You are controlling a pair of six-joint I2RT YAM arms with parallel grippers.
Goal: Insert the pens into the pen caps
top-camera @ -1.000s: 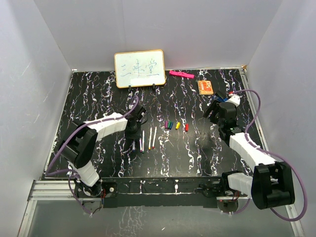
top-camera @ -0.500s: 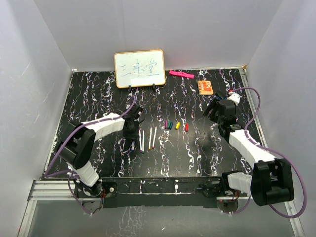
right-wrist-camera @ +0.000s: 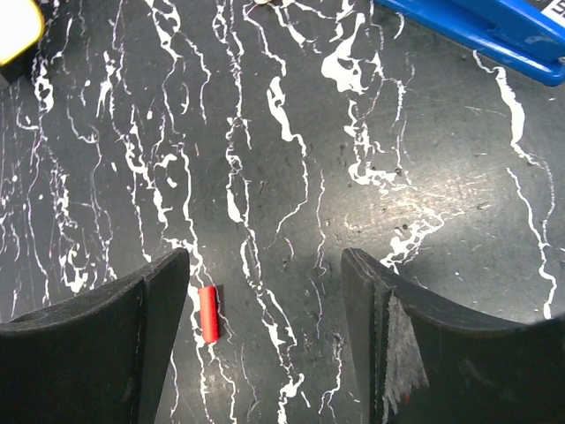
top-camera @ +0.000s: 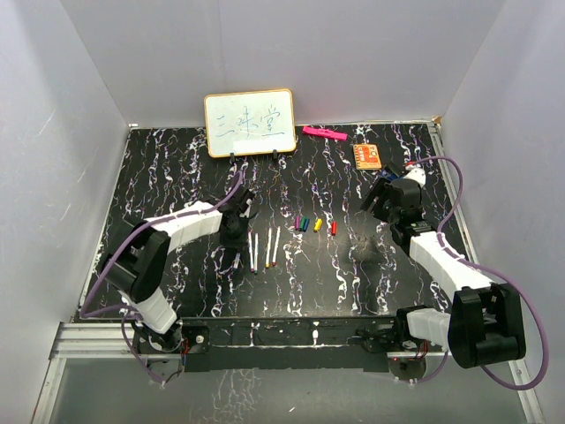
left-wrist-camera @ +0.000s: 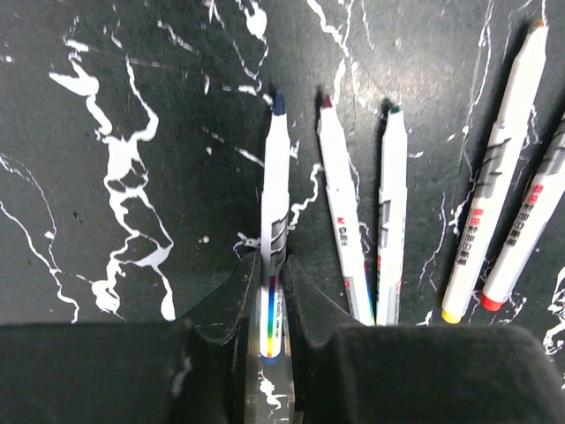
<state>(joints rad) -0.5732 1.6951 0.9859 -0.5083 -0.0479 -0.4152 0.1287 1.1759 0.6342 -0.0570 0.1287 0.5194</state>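
left pincer now astride blue-tipped pen

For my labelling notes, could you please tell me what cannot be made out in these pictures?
Left wrist: whether the left gripper actually pinches the blue pen; its fingers hide the contact.
Right wrist: what the blue object is, as the top edge cuts it off.
Top: the caps are too small to show their open ends.
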